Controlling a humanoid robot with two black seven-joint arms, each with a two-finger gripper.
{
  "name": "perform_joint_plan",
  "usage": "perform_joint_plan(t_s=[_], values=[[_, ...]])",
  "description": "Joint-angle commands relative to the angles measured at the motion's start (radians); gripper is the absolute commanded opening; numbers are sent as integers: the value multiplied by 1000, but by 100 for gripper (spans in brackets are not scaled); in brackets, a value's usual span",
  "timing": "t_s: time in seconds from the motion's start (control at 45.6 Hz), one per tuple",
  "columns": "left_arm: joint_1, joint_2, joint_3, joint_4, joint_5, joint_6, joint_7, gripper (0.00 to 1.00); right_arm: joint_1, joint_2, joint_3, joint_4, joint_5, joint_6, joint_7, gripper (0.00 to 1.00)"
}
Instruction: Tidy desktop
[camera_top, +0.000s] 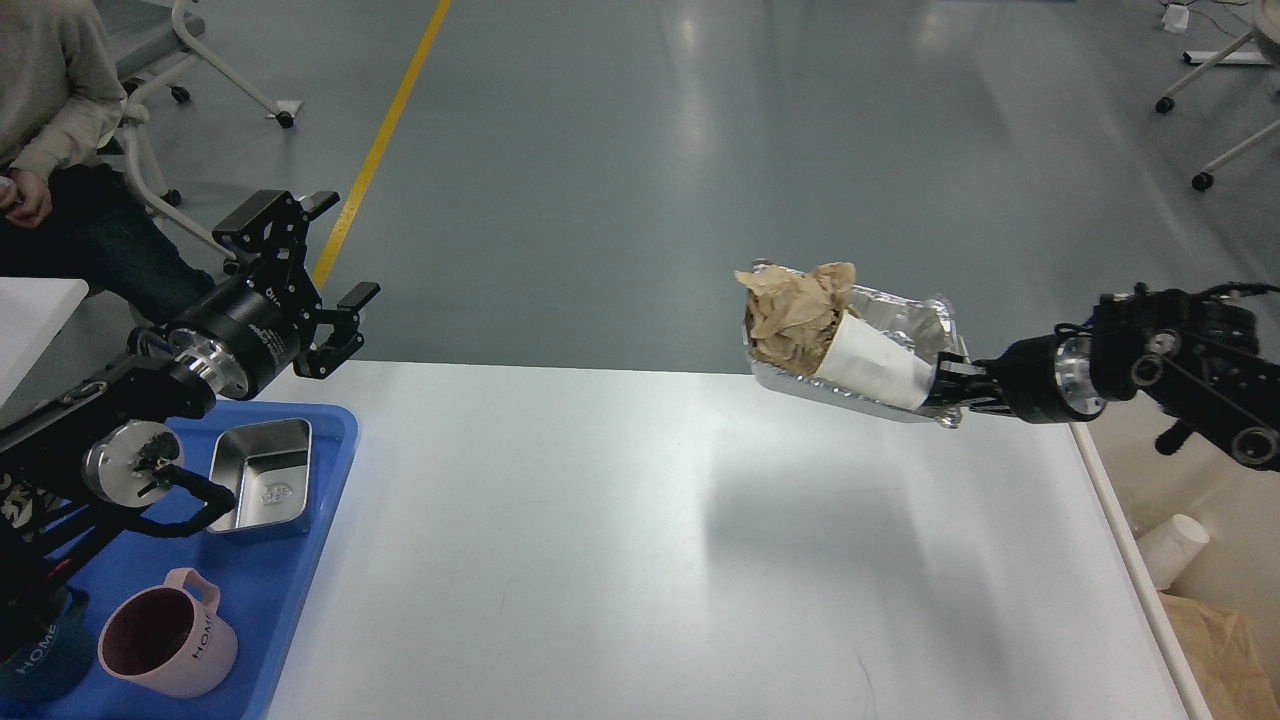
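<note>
A white desktop fills the near centre, its middle bare, so tidying looks nearly finished. Above its far right edge, the right gripper clamps a foil tray holding a white paper cup and crumpled brown paper, probably trash still to drop. At left, a blue tray carries a steel dish and pink mug; the left gripper hangs open, empty.

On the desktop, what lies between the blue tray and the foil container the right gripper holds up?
Nothing: in the head view the desktop is bare between the blue tray and the foil container, except for the container's shadow.
</note>
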Motion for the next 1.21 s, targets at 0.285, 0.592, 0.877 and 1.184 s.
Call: perform_joint_plan(t_s=[0.285, 0.592, 0.877, 1.184], values=[[193, -318, -392, 119, -5, -22, -10, 96, -121, -333, 8, 42, 368, -96, 3, 0], [217, -476, -509, 287, -5, -74, -8, 96, -298, -423, 6, -33, 552, -143, 4, 0], [214, -479, -495, 310, -3, -68, -8, 96, -408, -361, 5, -253, 630, -149, 10, 0], [200, -471, -458, 333, 12, -64, -8, 96, -456, -200, -10, -542, 658, -220, 0, 100]])
